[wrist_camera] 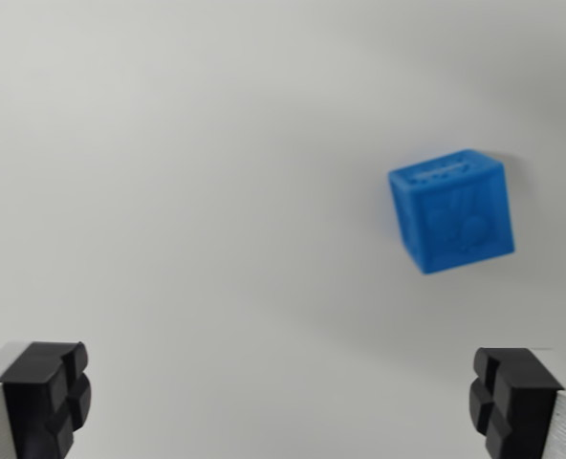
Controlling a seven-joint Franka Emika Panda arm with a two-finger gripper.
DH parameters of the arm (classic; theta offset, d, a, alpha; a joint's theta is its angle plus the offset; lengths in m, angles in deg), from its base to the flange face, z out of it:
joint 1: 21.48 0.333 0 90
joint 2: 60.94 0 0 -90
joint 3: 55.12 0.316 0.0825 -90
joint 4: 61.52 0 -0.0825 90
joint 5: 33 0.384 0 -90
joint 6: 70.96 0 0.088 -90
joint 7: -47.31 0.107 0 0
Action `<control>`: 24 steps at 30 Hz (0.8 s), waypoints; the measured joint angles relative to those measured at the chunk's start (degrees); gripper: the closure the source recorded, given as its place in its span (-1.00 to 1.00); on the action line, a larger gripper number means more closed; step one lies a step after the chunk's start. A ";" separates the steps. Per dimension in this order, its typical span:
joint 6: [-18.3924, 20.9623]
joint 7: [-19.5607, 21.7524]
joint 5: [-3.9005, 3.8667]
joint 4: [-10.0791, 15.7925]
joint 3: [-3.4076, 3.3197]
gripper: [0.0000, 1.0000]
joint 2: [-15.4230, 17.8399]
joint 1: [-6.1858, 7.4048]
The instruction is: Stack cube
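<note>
A small blue plastic cube [451,210] lies on a plain white table surface [187,172], in the upper part of the wrist view's right. It sits a little turned, so one top face and one front face are seen. The front face carries a raised pattern, and the top face has some marks like letters, but the picture is soft and these cannot be read.

The gripper [281,402] is at the bottom of the view, with its jaws spread wide apart and holding nothing. One black rubber pad [46,397] on a grey metal finger is in the left corner, and the other black pad [512,402] is in the right corner. The cube is not between the two pads: it lies well above them in the picture, and close to the line of the right pad, far from the left one. It touches neither of them.

Both fingers are cut off by the lower edge, so only the tips are visible. A faint shadow falls beside the cube on its right side.
</note>
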 joint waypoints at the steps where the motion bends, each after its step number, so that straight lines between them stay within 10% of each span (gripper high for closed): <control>1: -0.25 -0.92 0.04 -0.17 0.00 -1.00 -0.40 -0.29; 24: -3.92 -21.40 0.85 -7.11 0.38 -1.00 -10.83 -6.99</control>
